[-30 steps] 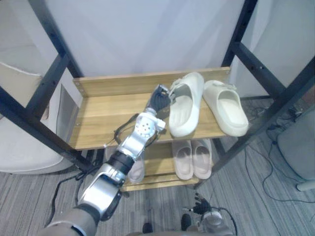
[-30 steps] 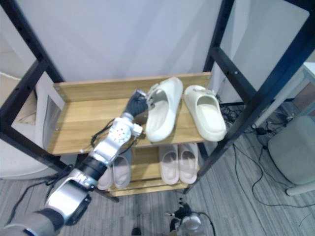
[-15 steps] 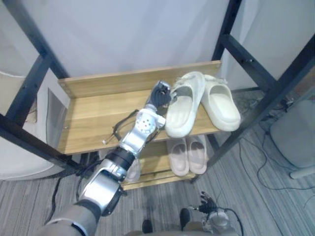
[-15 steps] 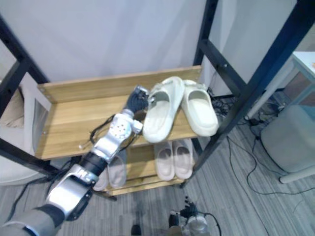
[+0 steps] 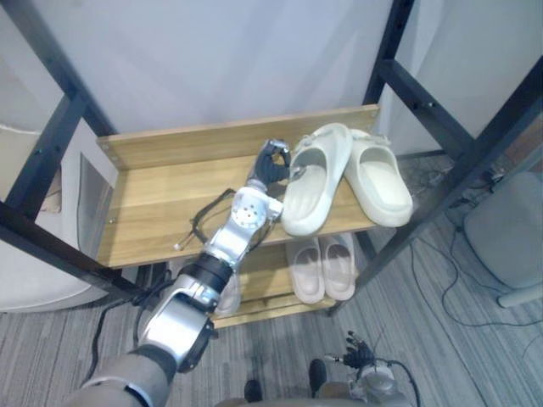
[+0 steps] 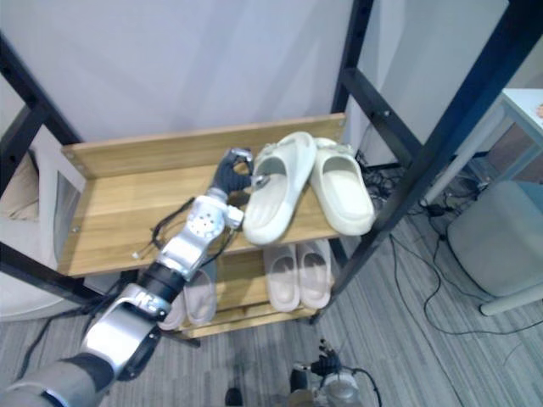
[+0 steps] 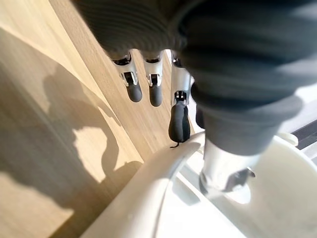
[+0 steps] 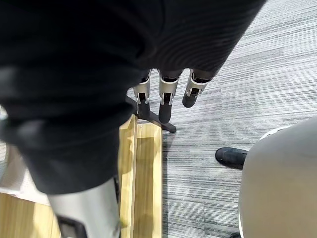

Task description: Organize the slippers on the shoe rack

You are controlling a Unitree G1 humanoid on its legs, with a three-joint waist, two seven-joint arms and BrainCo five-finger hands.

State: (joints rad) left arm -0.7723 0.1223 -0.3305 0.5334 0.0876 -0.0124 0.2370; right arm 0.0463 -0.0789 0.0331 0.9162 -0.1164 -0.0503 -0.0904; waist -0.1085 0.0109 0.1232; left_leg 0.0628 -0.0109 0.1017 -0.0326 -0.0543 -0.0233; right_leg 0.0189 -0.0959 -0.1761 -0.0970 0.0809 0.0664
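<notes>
- Tilted slipper (image 5: pixel 312 178): on the top shelf (image 5: pixel 161 199), tipped on edge and touching its flat mate (image 5: pixel 382 178); we judge it mid-alignment into a pair.
- Left hand (image 5: pixel 271 161): fingers spread open at the slipper's rim, thumb inside it.
- Right hand (image 8: pixel 167 99): fingers relaxed, idle above the floor.

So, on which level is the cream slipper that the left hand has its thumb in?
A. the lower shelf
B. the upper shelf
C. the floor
B: the left hand is open, with its thumb in the cream slipper, which rests tilted on the upper shelf beside the second cream slipper.
</notes>
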